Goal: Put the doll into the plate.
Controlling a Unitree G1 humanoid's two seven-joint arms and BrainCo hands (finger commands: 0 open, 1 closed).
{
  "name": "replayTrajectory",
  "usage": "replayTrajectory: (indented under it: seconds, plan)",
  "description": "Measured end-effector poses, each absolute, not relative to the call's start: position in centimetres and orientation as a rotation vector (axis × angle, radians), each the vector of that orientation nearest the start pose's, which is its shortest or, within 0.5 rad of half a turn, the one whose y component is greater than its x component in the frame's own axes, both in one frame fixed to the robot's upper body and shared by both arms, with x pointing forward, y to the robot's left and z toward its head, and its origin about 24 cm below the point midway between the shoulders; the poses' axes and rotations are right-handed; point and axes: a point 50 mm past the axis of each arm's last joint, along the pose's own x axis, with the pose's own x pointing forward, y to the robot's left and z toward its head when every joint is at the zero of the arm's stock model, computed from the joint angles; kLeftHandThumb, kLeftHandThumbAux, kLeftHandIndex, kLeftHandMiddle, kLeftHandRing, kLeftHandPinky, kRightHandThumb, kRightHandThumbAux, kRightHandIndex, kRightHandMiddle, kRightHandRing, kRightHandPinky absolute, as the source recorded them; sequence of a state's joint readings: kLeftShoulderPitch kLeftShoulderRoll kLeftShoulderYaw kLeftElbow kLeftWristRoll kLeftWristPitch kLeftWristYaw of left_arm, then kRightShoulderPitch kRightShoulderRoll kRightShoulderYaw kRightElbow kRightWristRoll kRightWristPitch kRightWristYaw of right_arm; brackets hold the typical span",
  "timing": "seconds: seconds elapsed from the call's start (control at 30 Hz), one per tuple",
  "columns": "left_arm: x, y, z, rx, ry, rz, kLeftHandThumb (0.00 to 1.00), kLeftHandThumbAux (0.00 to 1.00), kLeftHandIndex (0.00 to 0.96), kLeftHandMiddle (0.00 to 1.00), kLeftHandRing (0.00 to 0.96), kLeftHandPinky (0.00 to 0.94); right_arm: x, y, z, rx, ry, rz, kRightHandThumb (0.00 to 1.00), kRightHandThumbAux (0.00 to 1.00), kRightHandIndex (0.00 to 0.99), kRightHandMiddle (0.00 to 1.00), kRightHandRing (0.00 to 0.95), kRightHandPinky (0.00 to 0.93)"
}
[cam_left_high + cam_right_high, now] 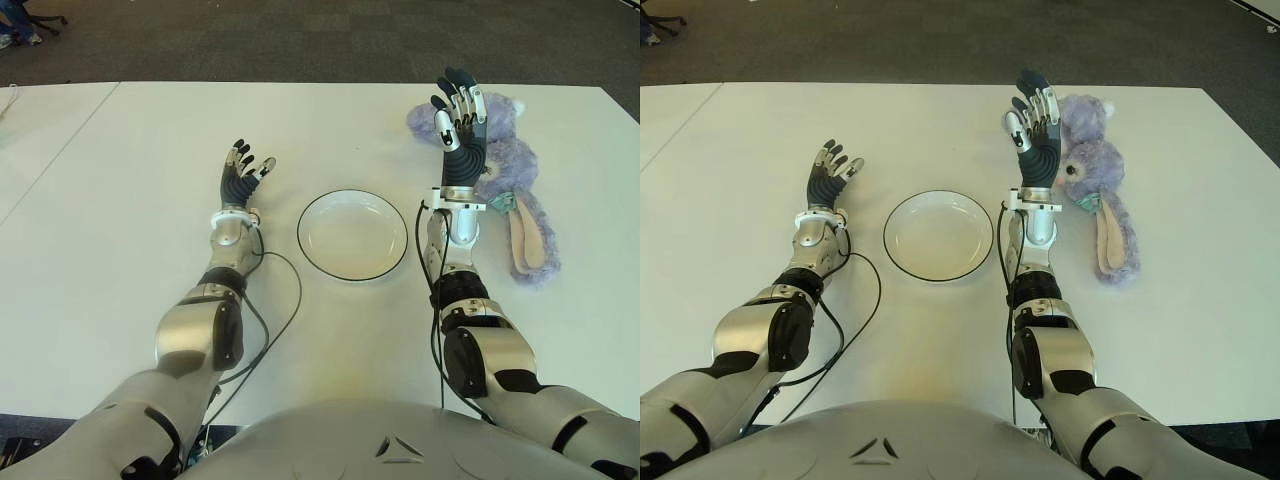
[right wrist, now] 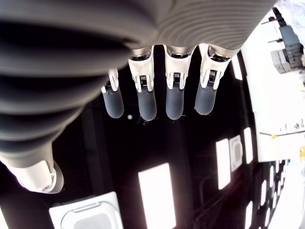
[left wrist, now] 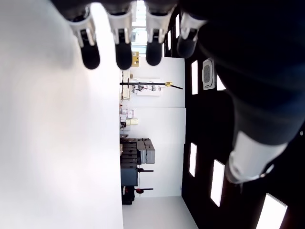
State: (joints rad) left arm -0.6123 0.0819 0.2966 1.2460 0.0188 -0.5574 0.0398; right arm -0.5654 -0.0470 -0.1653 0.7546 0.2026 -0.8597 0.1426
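A purple plush rabbit doll (image 1: 1092, 165) with long pale ears lies on the white table (image 1: 150, 140) at the right. A white plate (image 1: 352, 234) with a dark rim sits in the middle, nothing in it. My right hand (image 1: 458, 112) is raised just left of the doll, fingers (image 2: 174, 100) spread and holding nothing. My left hand (image 1: 243, 170) shows left of the plate, its fingers (image 3: 124, 52) also spread with nothing in them.
The table's far edge (image 1: 300, 84) meets dark carpet. A seam in the tabletop runs diagonally at the far left (image 1: 60, 150). Black cables (image 1: 275, 330) trail from both wrists over the table near me.
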Motion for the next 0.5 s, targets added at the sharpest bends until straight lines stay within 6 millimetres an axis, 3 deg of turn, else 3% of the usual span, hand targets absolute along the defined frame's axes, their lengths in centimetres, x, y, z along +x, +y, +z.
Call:
replayTrajectory:
  seconds: [0.17, 0.2, 0.27, 0.33, 0.5]
  plan:
    - [32.7, 17.8, -0.5, -0.040, 0.092, 0.158, 0.031, 0.706, 0.049, 0.098, 0.106, 0.122, 33.8, -17.0, 11.4, 0.128, -0.621, 0.031, 0.345, 0.581, 0.124, 0.151, 0.136, 0.162]
    - [32.8, 17.8, -0.5, -0.040, 0.092, 0.157, 0.030, 0.710, 0.049, 0.098, 0.105, 0.121, 34.0, -17.2, 11.4, 0.126, -0.613, 0.033, 0.312, 0.565, 0.127, 0.128, 0.098, 0.059]
    - [32.8, 17.8, -0.5, -0.041, 0.092, 0.157, 0.030, 0.714, 0.050, 0.100, 0.106, 0.124, 34.3, -17.8, 11.3, 0.103, -0.582, 0.041, 0.281, 0.545, 0.126, 0.101, 0.057, 0.010]
    - [32.8, 17.7, -0.4, -0.045, 0.091, 0.158, 0.029, 0.714, 0.048, 0.094, 0.101, 0.106, 34.6, -18.7, 11.1, 0.049, -0.543, 0.045, 0.244, 0.514, 0.118, 0.067, 0.011, 0.000]
    - [32.8, 17.5, -0.4, -0.053, 0.093, 0.158, 0.032, 0.705, 0.045, 0.085, 0.092, 0.118, 34.6, -21.8, 10.4, -0.148, -0.459, 0.009, 0.220, 0.480, 0.105, 0.002, 0.000, 0.000]
